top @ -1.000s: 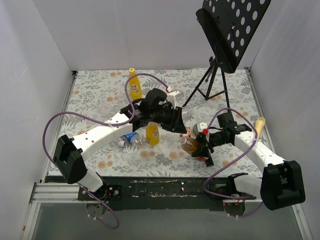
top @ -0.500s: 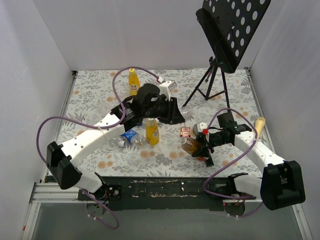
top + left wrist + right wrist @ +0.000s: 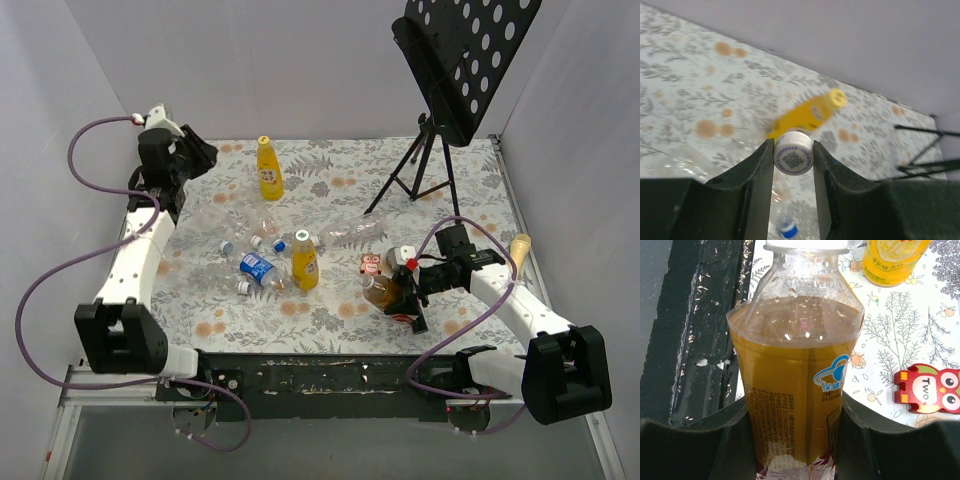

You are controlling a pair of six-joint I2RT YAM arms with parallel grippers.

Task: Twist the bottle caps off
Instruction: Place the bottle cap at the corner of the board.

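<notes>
White cap (image 3: 793, 159), code label on its top, pinched between the fingers of the left end effector (image 3: 793, 150), closed on it. That end effector is raised over the bench's (image 3: 470, 200) far-left corner, close to the wall. Below it in the wrist view, blurred: the far yellow bottle (image 3: 807, 114).

Brown bottle (image 3: 795, 375), amber liquid, tilted at near right, clamped round its body by the right end effector (image 3: 797, 440). Its neck top runs out of the wrist frame; cap on or off, cannot tell.

Mid-bench: second yellow bottle (image 3: 305, 262) upright, blue-labelled bottle (image 3: 258, 269) lying just left of it, clear bottles (image 3: 235, 215) lying behind. A loose blue cap (image 3: 279, 244) sits near them. Red owl block (image 3: 930, 390) just beside the brown bottle. Black music stand (image 3: 450, 70) at far right.
</notes>
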